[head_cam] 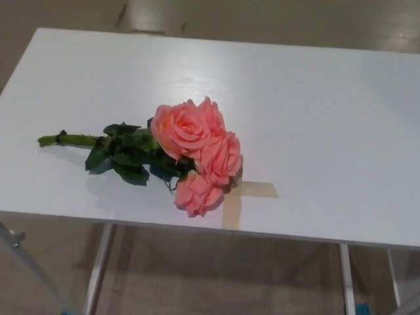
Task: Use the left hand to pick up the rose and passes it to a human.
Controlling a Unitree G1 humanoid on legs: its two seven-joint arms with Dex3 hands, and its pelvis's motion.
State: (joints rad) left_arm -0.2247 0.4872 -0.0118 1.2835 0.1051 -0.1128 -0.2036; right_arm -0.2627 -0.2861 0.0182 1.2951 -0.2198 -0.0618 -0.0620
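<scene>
One rose bunch [177,154] is lying on one white table [315,118]. It is showing four pink blooms, one green stem and several dark leaves. Two strips of tape [252,191] are forming one cross. No robot hand is showing.

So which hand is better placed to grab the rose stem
Left. The rose lies with its bare stem pointing to the robot's left side of the table. Neither hand is in view.
</scene>
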